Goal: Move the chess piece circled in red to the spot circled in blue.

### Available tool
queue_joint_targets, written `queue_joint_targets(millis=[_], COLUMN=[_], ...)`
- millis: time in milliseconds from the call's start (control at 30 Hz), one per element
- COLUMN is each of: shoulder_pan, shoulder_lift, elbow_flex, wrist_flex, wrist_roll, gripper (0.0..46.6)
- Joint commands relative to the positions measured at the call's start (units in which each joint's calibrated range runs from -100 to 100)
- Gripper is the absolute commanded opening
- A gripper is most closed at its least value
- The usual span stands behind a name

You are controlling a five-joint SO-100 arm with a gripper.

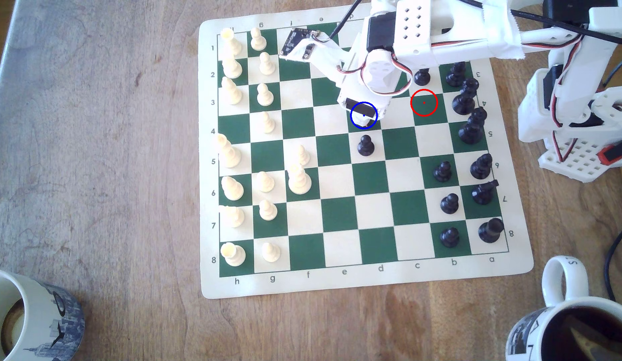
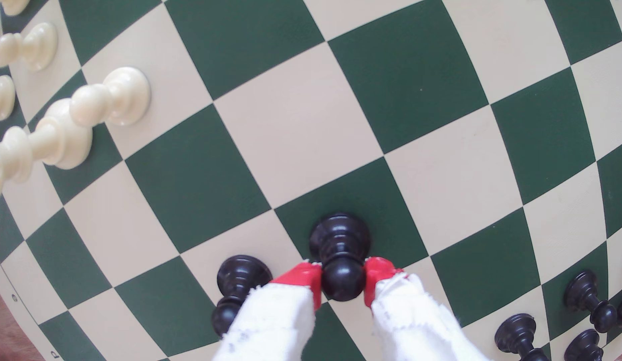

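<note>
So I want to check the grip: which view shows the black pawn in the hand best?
The wrist view: the black pawn stands on a green square, its ball head pinched between the hand's red fingertips. In the exterior view the arm covers it at the blue ring.

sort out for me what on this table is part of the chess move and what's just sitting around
Part of the job:
- black pawn, its head between the red fingertips
- gripper
- blue-ringed square
- red-ringed square, now bare

Lying about:
- other black pawn
- cream pieces
- two mugs
</note>
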Motion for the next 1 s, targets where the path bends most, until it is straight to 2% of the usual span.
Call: queue_joint_targets(millis=[0,967], shoulder_pan=[-0.3,0.7], shoulder_lift=[-0.4,0.0], elbow_flex=[-3.9,-3.9], wrist_flex=[-0.5,-0.6], wrist_roll=[-0.1,0.3], gripper=[2.7,2.8])
